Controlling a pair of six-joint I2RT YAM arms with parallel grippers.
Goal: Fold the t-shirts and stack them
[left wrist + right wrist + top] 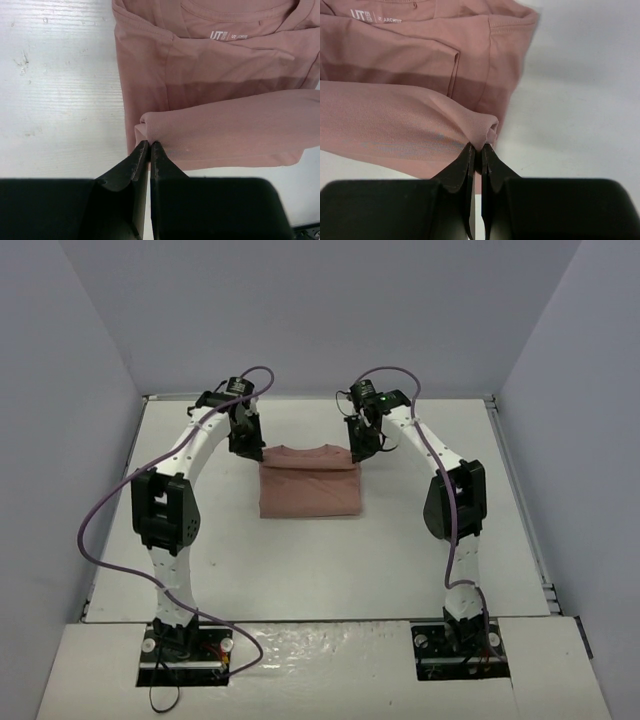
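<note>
T-shirt point(308, 490), dusty pink, lies part-folded on the white bench point(300, 570), about mid-width and toward the far side, well apart from both arm bases; its near border is a straight crease running left to right.

Beyond that crease the upper layer point(235, 125) rises to a free edge, gripped at both ends; left pincer point(150, 146) is pressed together on the left corner of that layer, fabric bunched just above the tips; right pincer point(481, 148) is likewise pressed together on the right corner, with a small pucker of cloth at its tips.

Key relation: the held edge's long axis runs crosswise, from one pincer to the other, so each arm is nearest its own corner and neither is favoured; the cloth between them hangs in a shallow roll, not taut.

Farther on, past the held edge, the lower layer lies flat on the bench; farthest is the collar point(235, 7) with the white label print point(227, 36) just below it.

Judgement: the fold is nearly done; the next move likely lets go of both corners near the collar, in step, or the edge will skew.
</note>
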